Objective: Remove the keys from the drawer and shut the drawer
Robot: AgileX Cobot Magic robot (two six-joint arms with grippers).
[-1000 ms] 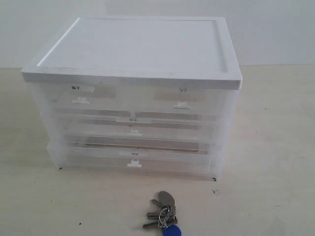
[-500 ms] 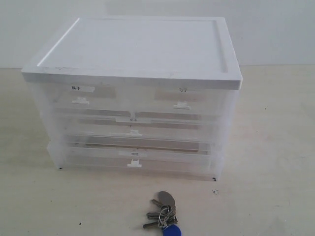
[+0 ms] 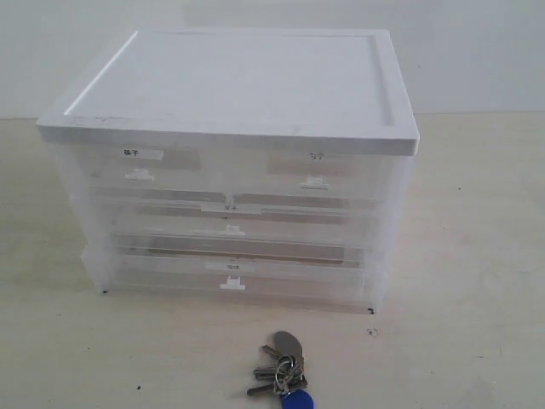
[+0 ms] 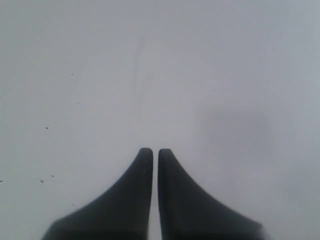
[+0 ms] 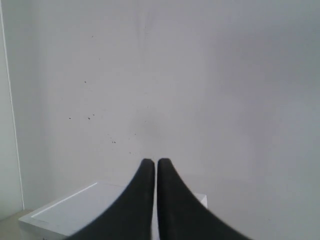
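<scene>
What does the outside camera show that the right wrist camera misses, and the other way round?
Only the exterior view: the keys lying on the table before the cabinet, and the drawer, pushed in. Only the right wrist view: the right gripper, shut and empty. Both: the cabinet's white top, seemingly the white slab in the wrist picture.

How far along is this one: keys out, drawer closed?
Done: the keys lie on the table in front of the cabinet, and the drawer sits flush, closed. In hand: nothing; the left pincer and right pincer are shut and empty. Left: nothing visible.
</scene>
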